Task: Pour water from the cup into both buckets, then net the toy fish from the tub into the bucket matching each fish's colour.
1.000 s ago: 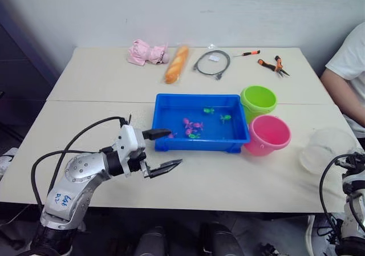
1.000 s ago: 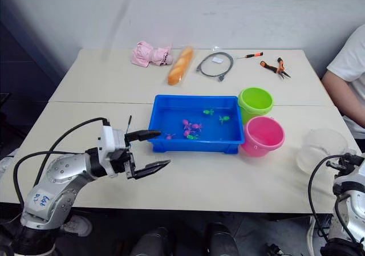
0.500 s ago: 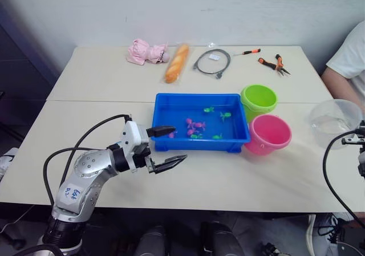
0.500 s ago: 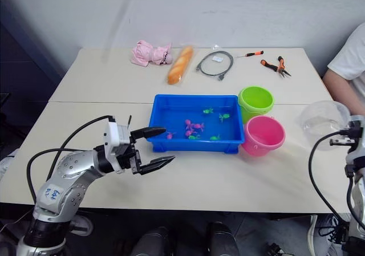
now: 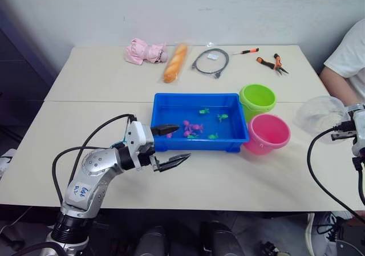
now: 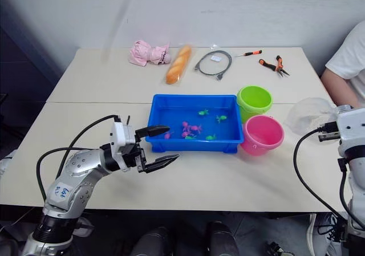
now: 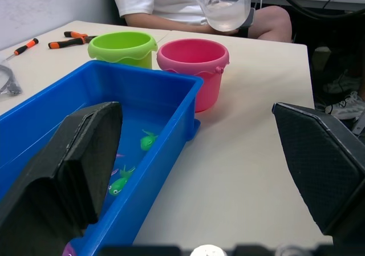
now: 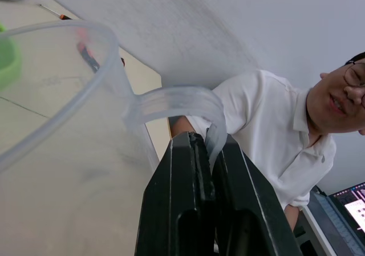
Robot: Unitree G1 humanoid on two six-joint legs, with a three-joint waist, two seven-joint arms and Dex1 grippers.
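Note:
The clear cup (image 5: 322, 112) hangs in the air just right of the two buckets, a little water in it (image 7: 223, 5). My right gripper (image 8: 199, 145) is shut on its handle. The lime green bucket (image 5: 258, 98) and the pink bucket (image 5: 268, 133) stand side by side against the right end of the blue tub (image 5: 199, 144). Several toy fish float in the tub, some pink (image 5: 191, 126) and some green (image 5: 221, 117). My left gripper (image 5: 181, 143) is open at the tub's front left corner, one finger over the rim and one in front of the wall, holding nothing.
Along the table's far edge lie a pink plush toy (image 5: 145, 51), a bread loaf (image 5: 175, 62), a grey coiled cable (image 5: 211, 61), a screwdriver (image 5: 246, 51) and pliers (image 5: 272, 64). A person in a white shirt (image 5: 349, 62) sits at the right end.
My right gripper has lifted the cup off the table and carried it left, toward the buckets. My left gripper has shifted a little right, closer to the tub's corner, still open.

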